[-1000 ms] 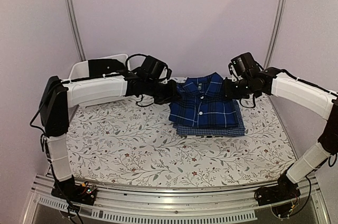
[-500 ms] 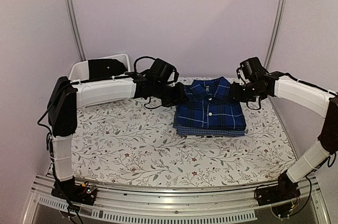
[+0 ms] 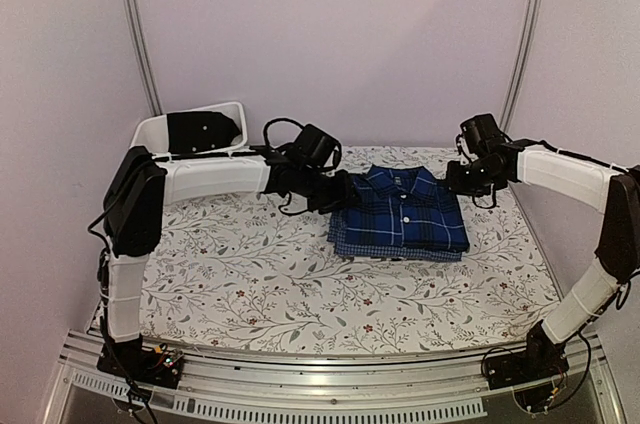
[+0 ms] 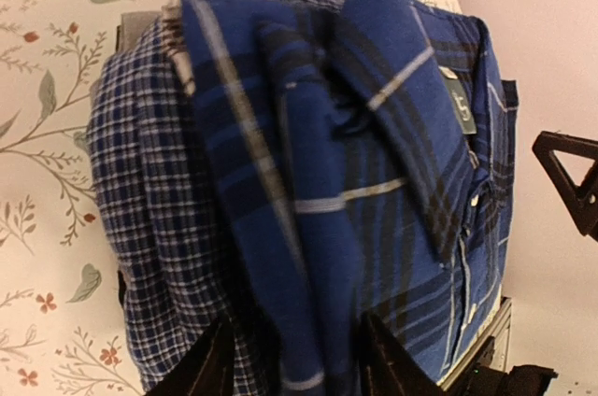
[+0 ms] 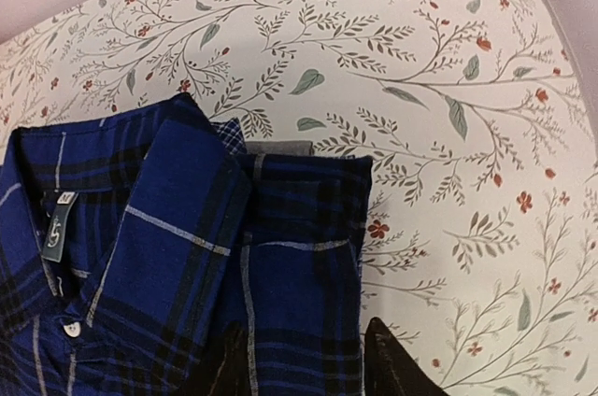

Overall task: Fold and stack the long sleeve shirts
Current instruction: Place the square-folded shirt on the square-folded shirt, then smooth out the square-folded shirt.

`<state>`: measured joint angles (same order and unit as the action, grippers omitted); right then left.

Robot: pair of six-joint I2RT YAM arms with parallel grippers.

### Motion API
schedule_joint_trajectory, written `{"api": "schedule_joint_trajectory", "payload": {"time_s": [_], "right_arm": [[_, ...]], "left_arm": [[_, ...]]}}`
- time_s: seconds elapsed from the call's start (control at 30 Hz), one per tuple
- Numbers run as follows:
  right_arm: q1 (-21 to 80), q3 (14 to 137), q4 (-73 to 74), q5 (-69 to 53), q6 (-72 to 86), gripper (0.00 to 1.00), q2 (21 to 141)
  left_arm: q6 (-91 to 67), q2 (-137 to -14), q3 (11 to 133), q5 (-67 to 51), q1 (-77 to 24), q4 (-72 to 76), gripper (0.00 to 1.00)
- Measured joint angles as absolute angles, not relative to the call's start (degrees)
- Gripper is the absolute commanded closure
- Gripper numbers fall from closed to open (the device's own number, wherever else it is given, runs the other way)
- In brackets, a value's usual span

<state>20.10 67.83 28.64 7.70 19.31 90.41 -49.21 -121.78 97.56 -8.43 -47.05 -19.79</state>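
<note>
The navy and royal-blue plaid long sleeve shirt (image 3: 400, 209) lies folded, collar to the back, on top of the folded lighter fine-checked shirt (image 3: 345, 241), whose edge shows at the left and front. In the left wrist view the plaid shirt (image 4: 374, 181) leaves a wide strip of the checked shirt (image 4: 149, 219) uncovered at the left. My left gripper (image 3: 335, 190) is at the stack's left shoulder, open (image 4: 297, 363), with a plaid fold lying loose between its fingers. My right gripper (image 3: 456, 180) is at the right shoulder, open (image 5: 308, 363), straddling the plaid shirt's (image 5: 187, 256) edge.
A white bin (image 3: 150, 131) with something dark in it stands at the back left corner. The floral tablecloth (image 3: 240, 274) covers the table. Pale walls and two metal posts (image 3: 135, 24) close in the back and sides.
Both arms shifted the plaid shirt a little right and lowered it onto the checked shirt. Both grippers, shut on its shoulders before, have parted their fingers.
</note>
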Motion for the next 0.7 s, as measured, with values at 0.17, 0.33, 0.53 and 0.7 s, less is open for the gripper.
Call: {"api": "schedule_joint_trajectory", "payload": {"time_s": [0.17, 0.33, 0.53, 0.7], "right_arm": [[19.4, 67.9, 28.9, 9.8, 18.5, 0.44, 90.3], [20.0, 67.9, 29.6, 9.7, 18.6, 0.50, 88.4], [22.1, 67.8, 28.8, 9.2, 19.4, 0.49, 85.7], [21.6, 66.8, 26.5, 7.3, 19.4, 0.51, 86.7]], "left_arm": [[-47.9, -121.1, 96.6, -7.0, -46.3, -20.2, 0.53], [-46.5, -118.9, 94.7, -6.8, -45.3, -20.3, 0.58], [-45.4, -117.7, 94.2, -7.5, -45.1, -19.7, 0.64], [-45.0, -117.7, 93.3, -8.5, -45.1, -19.2, 0.65]]}}
